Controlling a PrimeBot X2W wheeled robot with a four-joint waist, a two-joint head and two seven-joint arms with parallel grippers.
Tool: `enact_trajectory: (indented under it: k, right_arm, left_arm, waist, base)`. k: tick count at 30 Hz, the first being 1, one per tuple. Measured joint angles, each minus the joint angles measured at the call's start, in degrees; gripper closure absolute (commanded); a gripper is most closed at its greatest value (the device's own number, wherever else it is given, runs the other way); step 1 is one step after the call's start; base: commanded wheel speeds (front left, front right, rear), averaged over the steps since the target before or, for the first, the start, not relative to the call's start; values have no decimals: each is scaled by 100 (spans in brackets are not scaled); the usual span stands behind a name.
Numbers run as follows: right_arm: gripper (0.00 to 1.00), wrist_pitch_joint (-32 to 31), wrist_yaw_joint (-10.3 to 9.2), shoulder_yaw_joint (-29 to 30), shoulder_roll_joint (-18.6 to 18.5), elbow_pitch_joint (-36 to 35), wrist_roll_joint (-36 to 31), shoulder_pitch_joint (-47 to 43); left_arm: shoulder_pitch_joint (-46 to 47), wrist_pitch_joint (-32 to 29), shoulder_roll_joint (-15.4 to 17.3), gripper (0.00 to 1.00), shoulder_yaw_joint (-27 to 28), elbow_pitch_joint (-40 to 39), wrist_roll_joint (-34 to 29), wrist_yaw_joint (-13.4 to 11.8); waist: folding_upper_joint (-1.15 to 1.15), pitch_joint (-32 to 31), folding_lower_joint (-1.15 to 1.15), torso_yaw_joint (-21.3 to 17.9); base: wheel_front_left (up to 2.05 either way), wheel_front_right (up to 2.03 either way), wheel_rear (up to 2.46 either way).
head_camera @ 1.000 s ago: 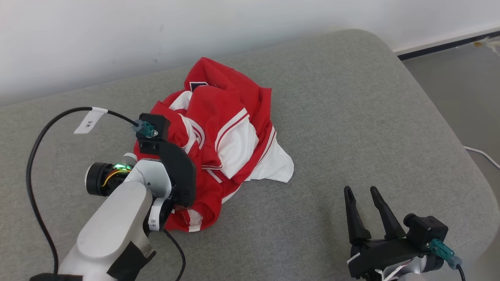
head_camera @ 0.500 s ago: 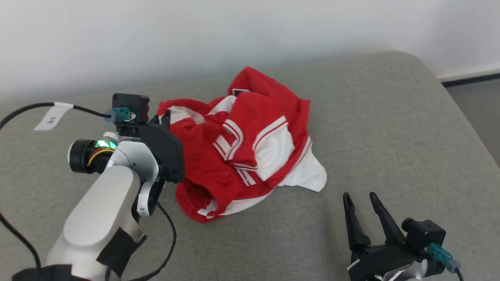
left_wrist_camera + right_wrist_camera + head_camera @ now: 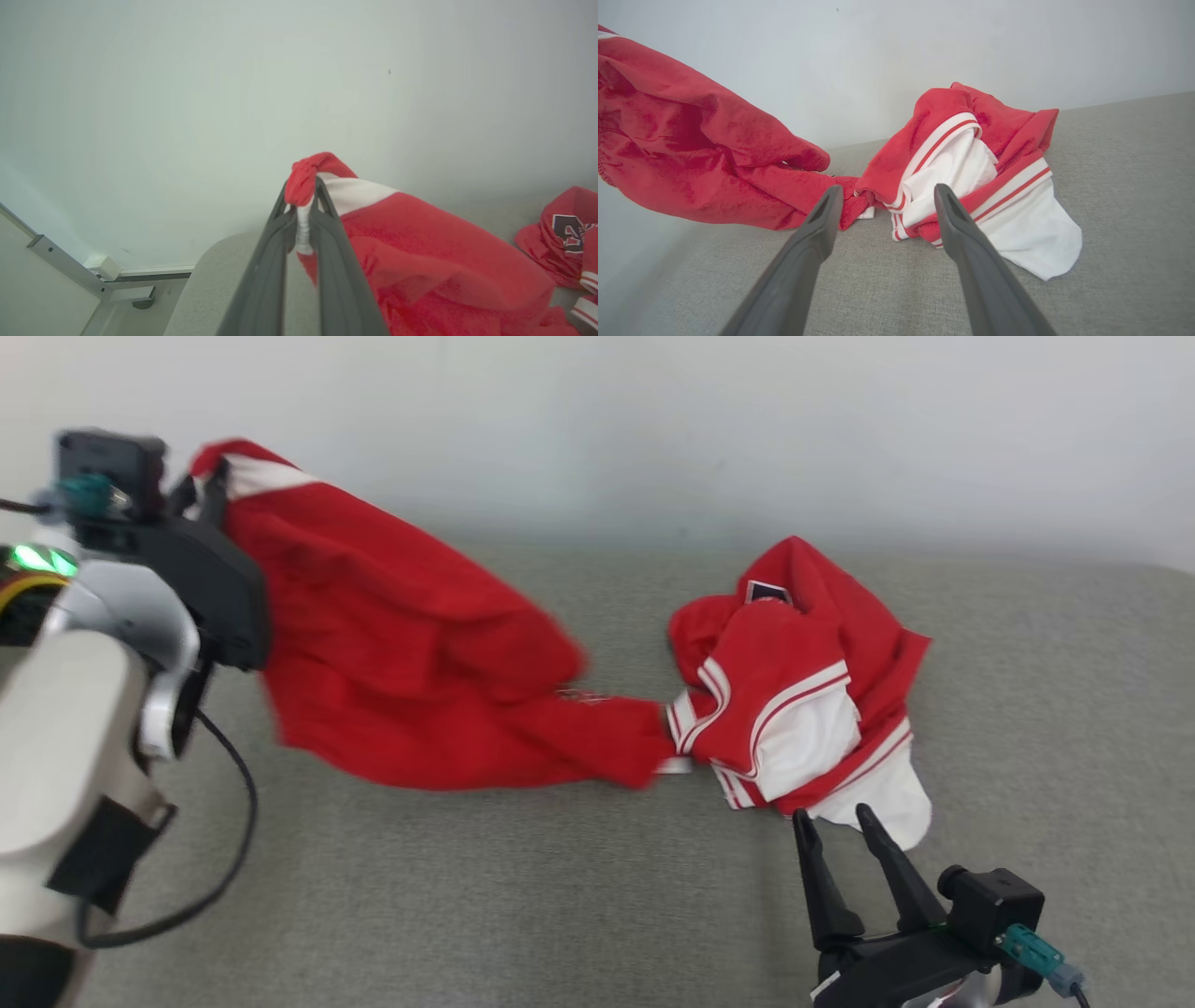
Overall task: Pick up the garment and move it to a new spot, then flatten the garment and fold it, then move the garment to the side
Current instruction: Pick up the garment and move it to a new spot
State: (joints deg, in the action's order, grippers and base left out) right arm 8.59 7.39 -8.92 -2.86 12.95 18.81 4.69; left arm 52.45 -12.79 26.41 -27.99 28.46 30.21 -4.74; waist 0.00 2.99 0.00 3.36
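Note:
The garment (image 3: 411, 681) is a red and white jersey on a grey cushion. My left gripper (image 3: 201, 485), raised at the upper left, is shut on one red and white edge of it. From there a long red part hangs stretched down to the right. The rest lies bunched (image 3: 794, 700) on the cushion, with white panels and striped trim. In the left wrist view, the left gripper (image 3: 301, 198) pinches the fabric (image 3: 420, 261) at the fingertips. My right gripper (image 3: 834, 819) stands open just in front of the bunched part. The right gripper (image 3: 887, 191) holds nothing; the garment (image 3: 952, 154) lies just beyond its tips.
The grey cushion (image 3: 523, 896) runs up to a white wall (image 3: 653, 429) at the back. A black cable (image 3: 233, 821) loops off my left arm. The left wrist view shows the cushion's rounded end (image 3: 210, 261), with a metal rail (image 3: 70, 266) and floor beyond.
My left gripper has risen and pulled left with the garment's edge, stretching the red part out of the pile. The head camera has turned too. The right gripper stays open.

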Motion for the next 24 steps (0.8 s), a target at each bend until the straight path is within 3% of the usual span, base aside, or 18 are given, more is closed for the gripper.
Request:
enact_trajectory:
  k: [5, 15, 19, 24]
  right_arm:
    - [0, 29, 0, -121, 1, -37, 35, 16]
    - [0, -8, 0, -202, 5, -247, -122, 399]
    - [0, -131, 0, -146, -1, -355, -314, 533]
    - [0, -253, 0, -208, 2, -541, -494, 809]
  left_arm:
    - [165, 37, 516, 100, 153, 52, -80, 63]
    - [368, 461, 1742, 100, 866, -57, -145, -196]
    - [92, 742, 1745, 100, 1192, -35, 178, -321]
    - [-269, 1225, 1308, 100, 1389, 227, 503, -441]
  waist:
    - [0, -8, -1, 293]
    - [0, 612, 0, 495]
    - [0, 1057, 0, 483]
    - [1, 1679, 2, 397]
  base:
    - [0, 0, 0]
    - [0, 0, 0]
    - [0, 0, 0]
    - [0, 0, 0]
